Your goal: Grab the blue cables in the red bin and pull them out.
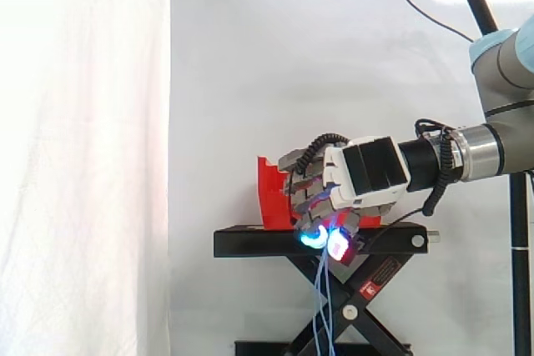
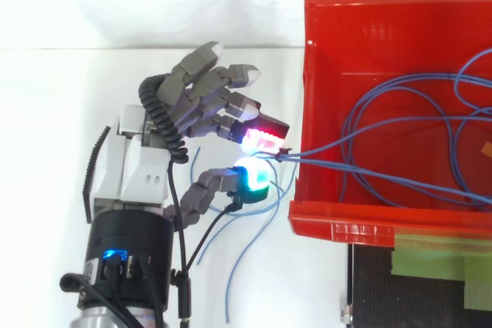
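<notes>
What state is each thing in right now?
hand: partly open, glowing pads pinching the blue cables just outside the bin.
blue cables: partly pulled out over the bin's edge, loose ends hanging below the hand, the rest in the bin.
red bin: on the stand, cables inside.
black stand: scissor legs raised.

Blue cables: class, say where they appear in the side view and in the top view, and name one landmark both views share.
Side view: blue cables hang from the hand's pinch, before the black stand.
Top view: the cables loop inside the red bin, crossing its left wall to the pinching hand.
Shared landmark: the red bin.
</notes>
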You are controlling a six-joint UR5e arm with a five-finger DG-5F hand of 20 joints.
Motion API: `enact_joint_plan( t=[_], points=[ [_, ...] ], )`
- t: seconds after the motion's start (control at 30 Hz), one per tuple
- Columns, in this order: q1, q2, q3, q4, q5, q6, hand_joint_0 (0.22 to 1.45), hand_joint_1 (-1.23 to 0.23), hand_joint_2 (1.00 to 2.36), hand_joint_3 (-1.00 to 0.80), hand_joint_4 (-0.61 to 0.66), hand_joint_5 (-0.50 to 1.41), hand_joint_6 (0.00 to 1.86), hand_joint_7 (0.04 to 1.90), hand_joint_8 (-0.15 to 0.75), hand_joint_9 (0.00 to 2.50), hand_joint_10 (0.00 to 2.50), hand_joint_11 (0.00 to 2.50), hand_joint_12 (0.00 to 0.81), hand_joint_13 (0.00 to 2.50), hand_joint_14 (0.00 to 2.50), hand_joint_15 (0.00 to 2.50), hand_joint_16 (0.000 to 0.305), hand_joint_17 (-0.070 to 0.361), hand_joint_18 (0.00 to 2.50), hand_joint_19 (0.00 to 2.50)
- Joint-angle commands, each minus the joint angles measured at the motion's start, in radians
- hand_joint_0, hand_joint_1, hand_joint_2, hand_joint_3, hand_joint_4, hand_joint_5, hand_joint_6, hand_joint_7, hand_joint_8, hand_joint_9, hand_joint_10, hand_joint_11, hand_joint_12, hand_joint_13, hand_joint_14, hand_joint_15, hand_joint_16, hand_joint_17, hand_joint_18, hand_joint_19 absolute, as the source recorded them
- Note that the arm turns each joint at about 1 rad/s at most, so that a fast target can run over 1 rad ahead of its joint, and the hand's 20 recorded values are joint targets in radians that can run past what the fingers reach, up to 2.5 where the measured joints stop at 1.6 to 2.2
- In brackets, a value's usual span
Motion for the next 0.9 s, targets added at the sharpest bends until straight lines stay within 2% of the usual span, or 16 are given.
enact_joint_plan(
  t=[0.0, 0.2, 0.6, 0.67, 0.87],
  points=[
    [0.001, 0.000, 0.000, 0.001, -0.002, 0.001, 0.85, -0.82, 1.00, -1.00, 0.06, 0.89, 0.02, 0.87, 0.217, 0.89, 0.03, 1.08, 0.320, 0.67, 0.02, 0.54, 0.040, 0.089, 0.47, 0.46],
    [-0.010, 0.001, 0.000, 0.001, -0.003, 0.002, 0.82, -0.85, 1.00, -1.00, 0.11, 0.82, 0.01, 0.71, 0.220, 0.87, 0.03, 1.05, 0.326, 0.66, 0.02, 0.54, 0.041, 0.091, 0.46, 0.46],
    [-0.022, 0.000, 0.000, -0.001, -0.005, 0.001, 0.81, -0.87, 1.00, -1.00, 0.12, 0.77, 0.01, 0.64, 0.224, 0.85, 0.03, 1.03, 0.327, 0.65, 0.02, 0.54, 0.041, 0.093, 0.45, 0.47],
    [-0.030, 0.000, -0.002, -0.017, -0.005, 0.001, 0.81, -0.87, 1.00, -1.00, 0.13, 0.77, 0.01, 0.63, 0.225, 0.85, 0.03, 1.04, 0.327, 0.65, 0.02, 0.54, 0.041, 0.093, 0.46, 0.47],
    [-0.037, 0.000, 0.000, -0.059, -0.022, -0.001, 0.81, -0.87, 1.00, -1.00, 0.13, 0.77, 0.01, 0.62, 0.225, 0.85, 0.03, 1.02, 0.327, 0.66, 0.02, 0.54, 0.042, 0.093, 0.46, 0.46]
  ],
)
